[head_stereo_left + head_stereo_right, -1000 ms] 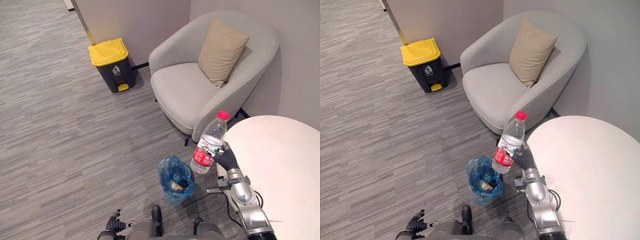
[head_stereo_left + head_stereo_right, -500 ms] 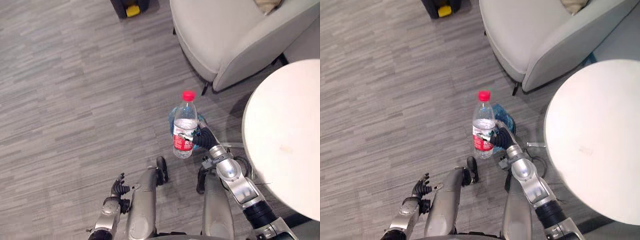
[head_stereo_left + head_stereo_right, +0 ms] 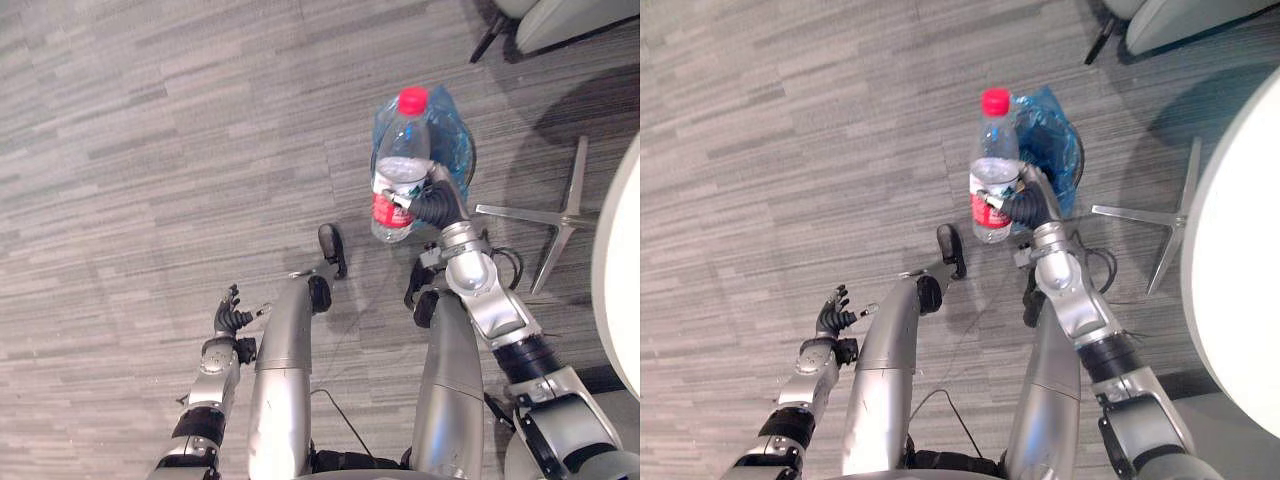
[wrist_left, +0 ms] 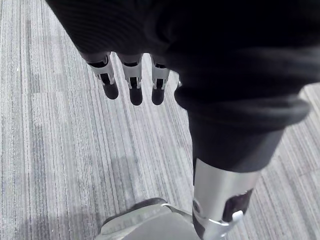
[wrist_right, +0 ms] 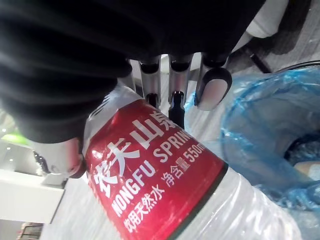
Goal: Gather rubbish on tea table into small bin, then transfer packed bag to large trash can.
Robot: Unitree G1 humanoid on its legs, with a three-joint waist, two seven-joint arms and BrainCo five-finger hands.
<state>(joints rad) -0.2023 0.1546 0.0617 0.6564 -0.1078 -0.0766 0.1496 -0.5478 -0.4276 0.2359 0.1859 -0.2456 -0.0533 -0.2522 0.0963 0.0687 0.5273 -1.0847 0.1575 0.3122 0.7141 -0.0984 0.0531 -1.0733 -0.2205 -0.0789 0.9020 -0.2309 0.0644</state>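
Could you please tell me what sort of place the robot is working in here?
Probably an office lounge or waiting area: grey striped carpet covers the floor, a round white table stands on a metal base, and a small bin with a blue liner sits nearby.

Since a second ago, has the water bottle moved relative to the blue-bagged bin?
Yes. The bottle in the right robot hand stood apart from the blue-bagged bin, on its table side; now it overlaps the bin.
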